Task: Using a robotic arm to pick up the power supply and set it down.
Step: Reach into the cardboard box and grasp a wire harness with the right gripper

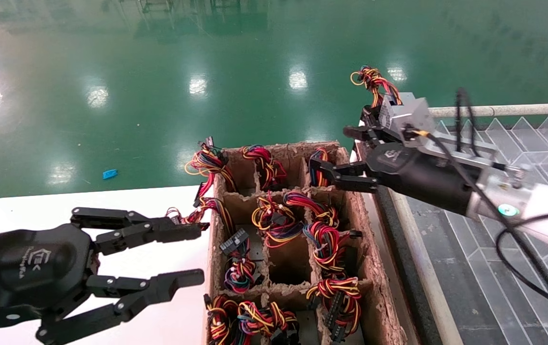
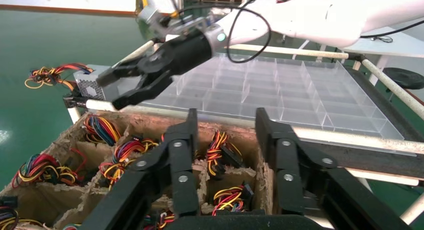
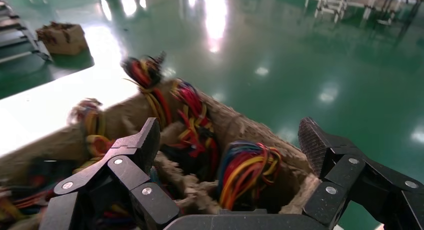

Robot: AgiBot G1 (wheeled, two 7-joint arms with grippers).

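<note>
Green floor behind; right tool (image 1: 350, 155) hovering spread-fingered over cardboard crate (image 1: 379, 287), power supply (image 2: 90, 87) ungrasped, left tool (image 1: 199, 254) closing, fingers still apart.

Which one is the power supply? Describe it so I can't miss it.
Start at the cardboard crate of wire bundles. Past its far right corner, on the clear tray's corner behind the open right gripper, sits the power supply: the only silver metal box, its wires trailing outward.

Cardboard divider box (image 1: 374, 268) w/ wire bundles (image 1: 324, 235); clear tray (image 2: 280, 92) beside.
</note>
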